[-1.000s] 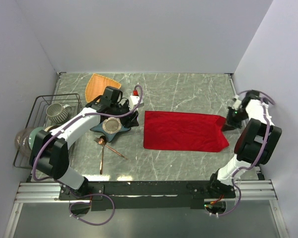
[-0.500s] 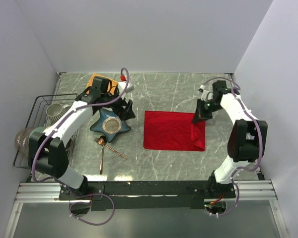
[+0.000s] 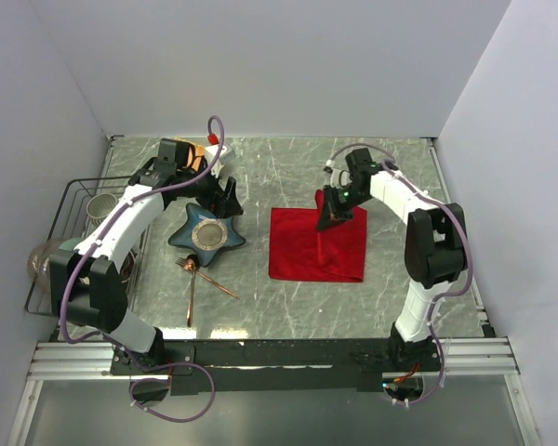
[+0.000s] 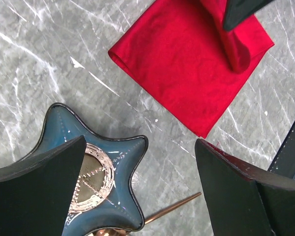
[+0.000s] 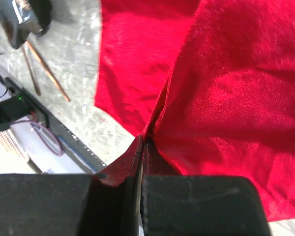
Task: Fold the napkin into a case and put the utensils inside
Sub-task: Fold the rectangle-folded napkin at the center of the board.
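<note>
At the far left, the top view alone shows a black wire rack [image 3: 79, 200] holding a grey mug [image 3: 103, 208]. To its right, on the grey marbled counter [image 3: 288, 307], sits a dark blue star-shaped dish [image 3: 207, 235]. The thin copper utensils [image 3: 193, 277] lie on the counter just at the dish's near side, well apart from the cloth. The left gripper [image 3: 231, 204] hangs above the dish's far right corner. From above, its fingers blur into one dark shape, but the left wrist view shows the left gripper [image 4: 140, 142] spread wide and released, with nothing between its fingers. That view also looks down on the dish [image 4: 108, 182] and catches one copper handle [image 4: 172, 206] poking out below it. Right of the dish, not touching it, the bright red fabric napkin [image 3: 314, 249] lies flat on the counter, with its right part raised. The right gripper [image 3: 333, 212] stands over the cloth's far edge. Only the right wrist view makes the hold plain: the right gripper [image 5: 141, 146] is clenched on a pinched edge of the napkin [image 5: 226, 88], which slopes away from the jaws over the flat layer beneath. The utensils [image 5: 45, 71] lie beyond the cloth's corner in that view.
</note>
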You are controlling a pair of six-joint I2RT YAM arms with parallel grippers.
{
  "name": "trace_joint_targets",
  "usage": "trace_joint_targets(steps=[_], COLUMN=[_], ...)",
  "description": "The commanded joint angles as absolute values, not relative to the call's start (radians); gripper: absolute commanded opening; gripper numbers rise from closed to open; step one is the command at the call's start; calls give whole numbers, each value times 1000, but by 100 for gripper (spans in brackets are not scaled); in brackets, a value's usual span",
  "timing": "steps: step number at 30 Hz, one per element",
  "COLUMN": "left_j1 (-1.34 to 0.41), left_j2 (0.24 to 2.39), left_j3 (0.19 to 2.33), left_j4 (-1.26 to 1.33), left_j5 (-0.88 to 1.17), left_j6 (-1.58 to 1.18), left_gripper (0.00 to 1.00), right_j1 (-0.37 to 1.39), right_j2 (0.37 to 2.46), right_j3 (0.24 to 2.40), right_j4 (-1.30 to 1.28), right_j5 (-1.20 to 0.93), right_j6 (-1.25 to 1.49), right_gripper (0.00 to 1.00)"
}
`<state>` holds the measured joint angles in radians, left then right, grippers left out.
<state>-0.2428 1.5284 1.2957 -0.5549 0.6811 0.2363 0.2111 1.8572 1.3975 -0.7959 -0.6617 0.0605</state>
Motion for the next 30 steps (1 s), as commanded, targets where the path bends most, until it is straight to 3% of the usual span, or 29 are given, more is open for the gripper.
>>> trace_joint_targets(steps=[1, 30], left_j1=[-232, -206], left_j2=[1477, 1473], left_j3=[1309, 1301], left_j4=[-571, -644], left_j5=[683, 650], left_j6=[210, 216], left_gripper=[99, 99], right_j1=[258, 399], right_j2=[1887, 2080], right_j3=[1445, 1488], right_j4=[-735, -557], right_j5=[-715, -897], right_j6=[138, 388], right_gripper=[0, 0])
